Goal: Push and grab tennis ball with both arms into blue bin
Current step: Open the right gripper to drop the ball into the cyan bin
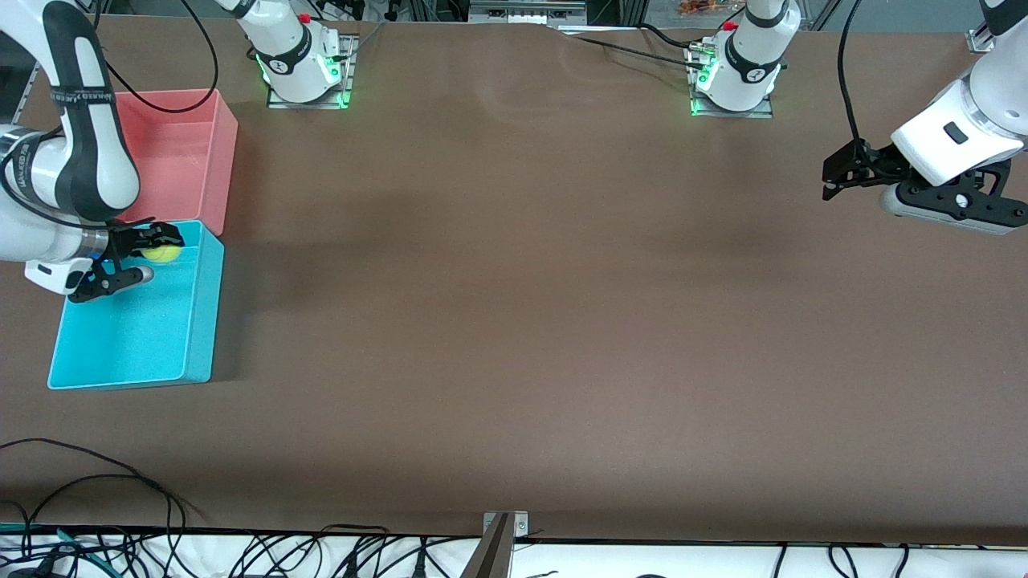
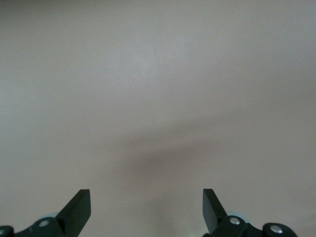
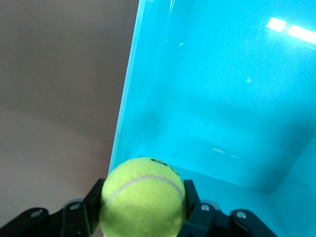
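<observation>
While the right end effector (image 1: 157, 250) hangs over the blue bin (image 1: 197, 321), it has the tennis ball (image 1: 161, 254) pinched between its fingers, and the right wrist view confirms it: the ball (image 3: 143, 195) sits clamped between two black fingers (image 3: 190, 195), with the bin's cyan floor (image 3: 222, 89) below. The ball is up in the air over the end of the blue bin that lies farther from the front camera, toward the bin's wall there. Nothing lies on the floor of that bin as far as can be seen. Touching that wall, farther from the front camera, stands the pink bin (image 1: 217, 152), partly hidden by the right arm (image 1: 80, 120); the part of it that shows holds nothing.

Now to the left arm's end of the bench (image 1: 522, 321): the left end effector (image 1: 835, 172) waits in the air over bare brown surface, fingers spread wide and holding nothing. The left wrist view shows both fingertips (image 2: 79, 207) well apart above the plain bench top (image 2: 158, 89). Along the bench edge nearest the front camera, black cables (image 1: 80, 482) trail and a metal bracket (image 1: 504, 526) sits at the middle.
</observation>
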Motion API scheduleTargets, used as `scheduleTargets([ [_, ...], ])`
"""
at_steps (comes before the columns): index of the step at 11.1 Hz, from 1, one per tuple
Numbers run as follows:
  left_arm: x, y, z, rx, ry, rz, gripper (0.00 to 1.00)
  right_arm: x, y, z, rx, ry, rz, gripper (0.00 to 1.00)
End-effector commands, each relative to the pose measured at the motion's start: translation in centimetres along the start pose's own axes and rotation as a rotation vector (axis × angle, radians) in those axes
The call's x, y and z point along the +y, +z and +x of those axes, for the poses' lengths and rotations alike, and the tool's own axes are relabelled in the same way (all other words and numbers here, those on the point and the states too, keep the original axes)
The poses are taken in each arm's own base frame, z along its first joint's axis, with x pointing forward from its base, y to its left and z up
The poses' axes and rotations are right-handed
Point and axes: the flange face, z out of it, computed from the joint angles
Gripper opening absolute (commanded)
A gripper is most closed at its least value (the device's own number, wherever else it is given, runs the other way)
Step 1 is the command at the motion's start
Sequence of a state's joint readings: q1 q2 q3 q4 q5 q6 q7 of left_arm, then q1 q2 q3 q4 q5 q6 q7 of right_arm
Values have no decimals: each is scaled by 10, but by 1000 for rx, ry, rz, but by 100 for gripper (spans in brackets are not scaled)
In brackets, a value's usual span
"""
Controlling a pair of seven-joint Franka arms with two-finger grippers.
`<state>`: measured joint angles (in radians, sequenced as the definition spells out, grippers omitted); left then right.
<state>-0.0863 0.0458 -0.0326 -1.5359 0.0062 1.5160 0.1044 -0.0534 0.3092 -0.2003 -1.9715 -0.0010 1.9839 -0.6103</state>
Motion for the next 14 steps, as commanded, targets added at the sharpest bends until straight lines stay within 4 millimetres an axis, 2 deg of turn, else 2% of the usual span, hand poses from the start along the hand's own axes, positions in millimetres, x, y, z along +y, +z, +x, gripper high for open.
scheduleTargets([
  [1,-7,-9,-4,-9,16,17,100,20,27,5,23,-84,52,29],
  [2,-6,-9,-3,-7,16,20,100,31,38,0,19,-95,68,29],
  [6,-6,-8,-5,-20,26,20,100,38,85,4,2,-162,132,31],
  [7,-8,-7,-6,-32,32,19,100,38,88,4,-5,-164,136,42],
  [8,-6,-5,-5,-34,35,18,100,38,89,4,-7,-172,138,61],
  [9,-6,-6,-5,-32,32,18,100,40,86,3,-1,-171,135,88],
  [10,-3,-6,-4,-32,34,17,100,41,85,3,1,-173,131,97],
  [12,-2,-6,-4,-30,33,14,100,42,79,3,5,-183,122,100],
  [14,-3,-6,-5,-31,39,14,100,47,63,-3,21,-181,109,100],
])
